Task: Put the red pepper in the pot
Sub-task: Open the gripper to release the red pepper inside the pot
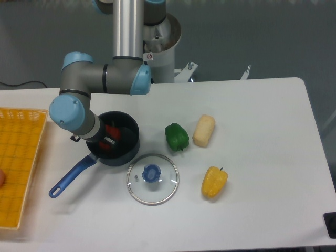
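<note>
The pot is a dark round saucepan at the table's left, with a long blue handle pointing to the front left. My gripper reaches down into it, mostly hidden under the wrist. The red pepper shows as glossy red patches on either side of the fingers, inside the pot's rim. The jaws look closed on it, though the wrist covers much of the grasp.
A glass lid with a blue knob lies just in front of the pot. A green pepper, a pale corn-like piece and a yellow pepper sit to the right. A yellow basket fills the left edge.
</note>
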Tool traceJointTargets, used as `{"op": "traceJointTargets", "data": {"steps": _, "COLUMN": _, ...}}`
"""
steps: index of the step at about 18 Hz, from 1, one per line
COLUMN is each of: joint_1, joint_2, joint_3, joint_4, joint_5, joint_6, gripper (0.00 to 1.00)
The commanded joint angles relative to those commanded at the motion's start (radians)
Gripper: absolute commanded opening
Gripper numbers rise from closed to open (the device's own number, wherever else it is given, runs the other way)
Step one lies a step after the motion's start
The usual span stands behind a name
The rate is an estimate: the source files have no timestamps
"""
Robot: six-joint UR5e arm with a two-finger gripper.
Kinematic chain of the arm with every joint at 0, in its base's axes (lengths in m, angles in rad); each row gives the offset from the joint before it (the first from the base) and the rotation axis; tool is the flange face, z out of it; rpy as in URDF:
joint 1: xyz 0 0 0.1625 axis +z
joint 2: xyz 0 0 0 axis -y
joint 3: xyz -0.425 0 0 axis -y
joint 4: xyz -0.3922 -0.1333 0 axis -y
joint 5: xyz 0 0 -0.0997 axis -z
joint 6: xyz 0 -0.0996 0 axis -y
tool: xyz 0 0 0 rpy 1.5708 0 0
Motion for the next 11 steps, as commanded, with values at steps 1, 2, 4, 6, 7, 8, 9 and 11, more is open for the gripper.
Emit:
{"op": "traceJointTargets", "data": {"steps": 1, "joint_1": -0.002, "joint_2": 0.0, "joint_3": 0.0, "joint_4": 0.0, "joint_5": 0.0, "joint_6": 0.0, "gripper": 0.48}}
{"op": "traceJointTargets", "data": {"steps": 2, "joint_1": -0.002, "joint_2": 0.0, "joint_3": 0.0, "joint_4": 0.0, "joint_5": 0.0, "joint_6": 0.0, "gripper": 0.48}}
{"op": "traceJointTargets", "data": {"steps": 4, "joint_1": -0.002, "joint_2": 0.0, "joint_3": 0.0, "joint_4": 0.0, "joint_5": 0.0, "joint_6": -0.002, "gripper": 0.49}}
{"op": "traceJointTargets", "data": {"steps": 6, "joint_1": -0.002, "joint_2": 0.0, "joint_3": 0.0, "joint_4": 0.0, "joint_5": 0.0, "joint_6": -0.002, "gripper": 0.49}}
{"op": "traceJointTargets", "data": {"steps": 7, "joint_1": -0.002, "joint_2": 0.0, "joint_3": 0.0, "joint_4": 0.0, "joint_5": 0.0, "joint_6": -0.002, "gripper": 0.49}}
{"op": "traceJointTargets", "data": {"steps": 8, "joint_1": -0.002, "joint_2": 0.0, "joint_3": 0.0, "joint_4": 0.0, "joint_5": 0.0, "joint_6": -0.002, "gripper": 0.49}}
{"op": "traceJointTargets", "data": {"steps": 9, "joint_1": -0.002, "joint_2": -0.002, "joint_3": 0.0, "joint_4": 0.0, "joint_5": 0.0, "joint_6": -0.002, "gripper": 0.5}}
{"op": "traceJointTargets", "data": {"steps": 11, "joint_1": -0.002, "joint_2": 0.0, "joint_3": 0.0, "joint_4": 0.0, "joint_5": 0.0, "joint_6": -0.002, "gripper": 0.52}}
